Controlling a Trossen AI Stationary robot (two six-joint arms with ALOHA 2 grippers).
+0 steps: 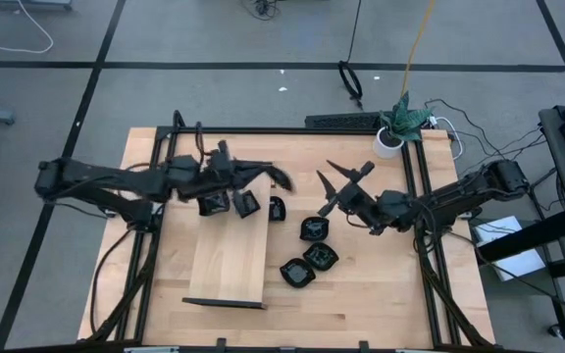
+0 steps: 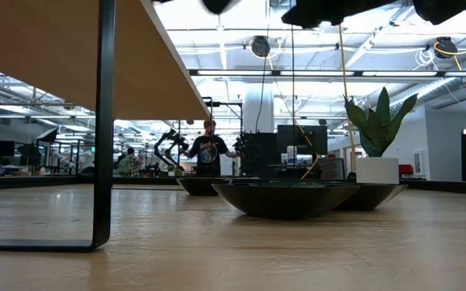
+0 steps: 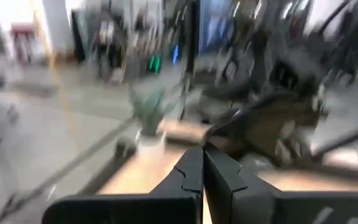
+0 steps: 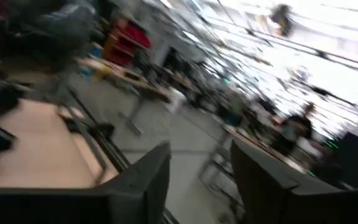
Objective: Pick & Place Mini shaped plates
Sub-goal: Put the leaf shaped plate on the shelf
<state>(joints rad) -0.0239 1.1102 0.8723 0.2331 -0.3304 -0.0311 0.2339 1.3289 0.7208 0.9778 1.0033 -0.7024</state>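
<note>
Several small glossy black mini plates show in the high view. Two plates (image 1: 214, 204) (image 1: 246, 204) lie on the far end of the pale wooden board (image 1: 226, 255). One plate (image 1: 277, 209) lies just right of the board, and three plates (image 1: 313, 229) (image 1: 321, 256) (image 1: 297, 272) rest on the table at centre. My left gripper (image 1: 282, 180) hovers over the board's far right corner, shut and empty (image 3: 202, 177). My right gripper (image 1: 347, 175) hangs above the table beyond the central plates, open, with nothing between its fingers (image 4: 201, 180).
The board stands raised on a black leg (image 2: 103, 121) above the table top. A potted plant in a white pot (image 1: 397, 126) and a black power strip (image 1: 346, 122) sit at the table's far edge. People stand in the room behind (image 2: 209, 153).
</note>
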